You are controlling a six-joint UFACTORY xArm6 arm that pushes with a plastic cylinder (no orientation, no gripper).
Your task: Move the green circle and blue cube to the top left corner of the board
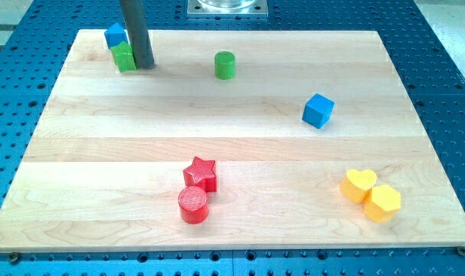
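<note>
My tip (144, 65) rests on the board near its top left corner. Just left of it, touching or nearly touching, sits a green block (125, 57), its shape unclear. A blue block (116, 35) sits right behind that green block, at the board's top edge. A green circle (225, 65) stands apart at the view's top middle, well right of my tip. A blue cube (318, 110) sits further right, toward the board's middle right.
A red star (201, 174) and a red circle (193, 205) sit together at the bottom middle. A yellow heart (359, 185) and a yellow hexagon (382, 203) touch at the bottom right. The wooden board (102, 153) lies on a blue perforated table.
</note>
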